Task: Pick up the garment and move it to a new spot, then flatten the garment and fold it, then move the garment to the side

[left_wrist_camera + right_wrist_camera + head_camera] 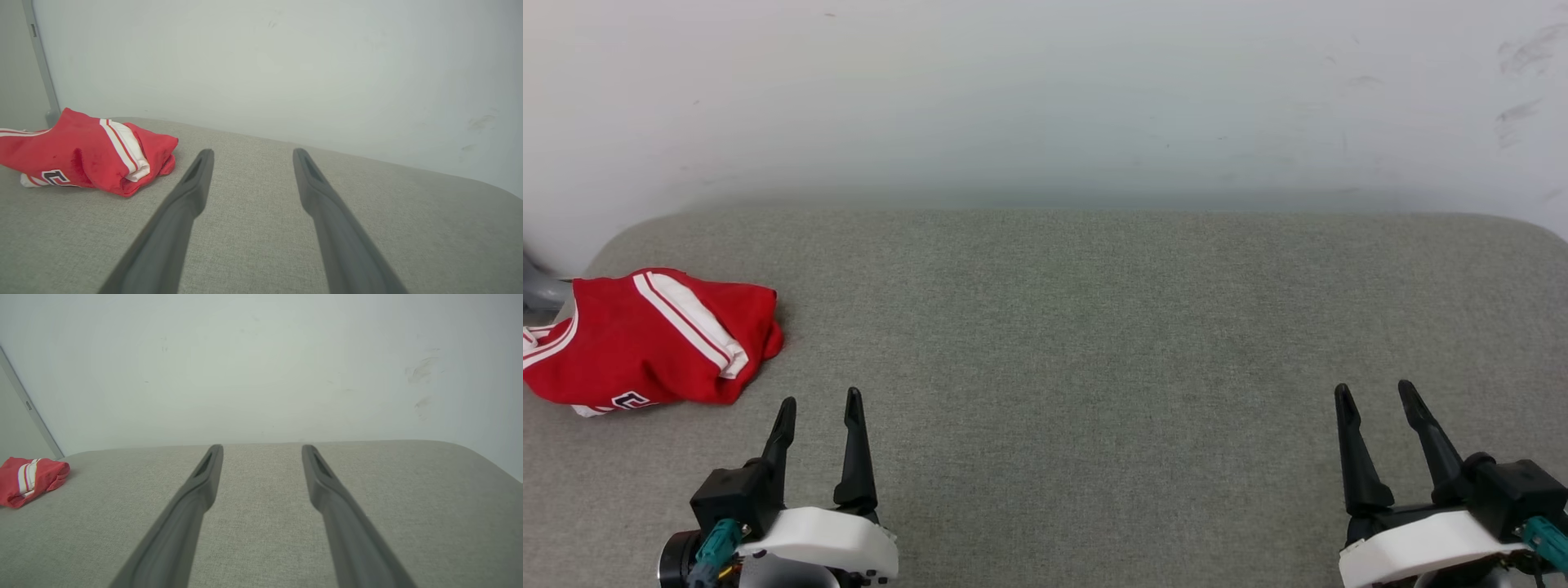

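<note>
Nearest us, we are holding our left gripper [821, 398] and right gripper [1374, 386] well apart over the grey woven fabric surface [1094, 327]. Both pairs of long dark fingers are spread wide and gripping nothing, likely leaving the middle free for flattening. Farther off, the red jersey-style garment [645, 343] with white striped trim is lying bunched at the surface's far-left edge, beneath the pale scuffed wall [1045, 98].

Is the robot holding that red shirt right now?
No, the red shirt lies bunched on the grey surface, clear of the left fingers.
</note>
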`<state>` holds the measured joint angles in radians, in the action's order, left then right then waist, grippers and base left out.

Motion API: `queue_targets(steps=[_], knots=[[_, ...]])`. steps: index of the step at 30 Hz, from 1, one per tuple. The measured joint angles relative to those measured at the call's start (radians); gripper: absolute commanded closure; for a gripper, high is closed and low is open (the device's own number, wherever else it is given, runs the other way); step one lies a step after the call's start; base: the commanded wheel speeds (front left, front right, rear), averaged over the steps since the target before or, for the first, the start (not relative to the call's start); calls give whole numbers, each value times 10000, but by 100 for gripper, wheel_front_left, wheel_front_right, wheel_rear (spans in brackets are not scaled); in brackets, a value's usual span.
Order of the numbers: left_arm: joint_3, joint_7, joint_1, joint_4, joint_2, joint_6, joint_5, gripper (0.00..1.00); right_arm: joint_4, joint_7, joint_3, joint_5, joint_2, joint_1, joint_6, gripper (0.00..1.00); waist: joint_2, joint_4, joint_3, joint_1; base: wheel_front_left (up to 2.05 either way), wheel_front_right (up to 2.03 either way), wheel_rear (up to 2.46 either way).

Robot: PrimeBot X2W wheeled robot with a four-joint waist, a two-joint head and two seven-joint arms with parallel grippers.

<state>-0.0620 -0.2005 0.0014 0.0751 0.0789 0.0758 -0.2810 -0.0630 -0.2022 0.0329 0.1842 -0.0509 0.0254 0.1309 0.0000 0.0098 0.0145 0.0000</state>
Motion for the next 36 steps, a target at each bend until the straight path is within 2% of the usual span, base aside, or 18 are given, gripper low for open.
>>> queue_targets(steps=[14, 25, 36], knots=[[42, -291, 118, 155, -132, -318, 995, 0, 123, -274, 52, -857, 0, 146, 0, 0, 0, 23, 36, 0, 0, 0, 0], [270, -495, 143, 224, -234, -577, 1641, 0, 94, -454, 105, -972, -2, 200, 0, 0, 0, 26, 52, -1, 0, 0, 0], [351, -612, 176, 293, -270, -642, 2105, 0, -12, -612, 98, -823, -2, 227, 2, 0, 0, 39, 76, 0, 0, 0, 0]])
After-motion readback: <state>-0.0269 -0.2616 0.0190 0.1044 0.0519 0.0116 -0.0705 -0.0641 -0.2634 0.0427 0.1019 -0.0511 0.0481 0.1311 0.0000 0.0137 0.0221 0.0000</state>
